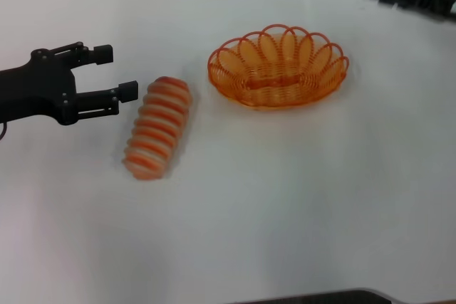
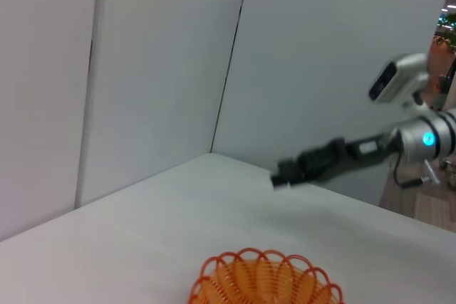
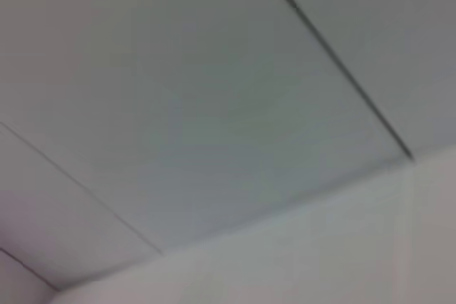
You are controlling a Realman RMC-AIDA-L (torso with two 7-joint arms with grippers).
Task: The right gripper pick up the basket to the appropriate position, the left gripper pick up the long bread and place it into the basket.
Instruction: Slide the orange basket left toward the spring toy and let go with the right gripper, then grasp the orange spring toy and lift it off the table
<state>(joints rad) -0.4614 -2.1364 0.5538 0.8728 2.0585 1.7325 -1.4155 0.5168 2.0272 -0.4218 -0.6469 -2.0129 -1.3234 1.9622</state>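
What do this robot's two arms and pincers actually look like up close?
The left pincer is matt black: a chunky angular body with linkage bars and two short, blocky fingertips. The right pincer is also black, on a slim black arm carrying a small white label. Behind it sits a white-silver joint with a glowing blue-green light, a white boxy module above, and a thin dark cable hanging beneath.

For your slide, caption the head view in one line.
Left pincer open beside the long bread; basket apart.

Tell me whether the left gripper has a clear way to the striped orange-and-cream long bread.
Probably yes: the left gripper is open beside the striped orange-and-cream long bread, nothing lies between them, and the orange wire basket stands apart on the bread's far side.
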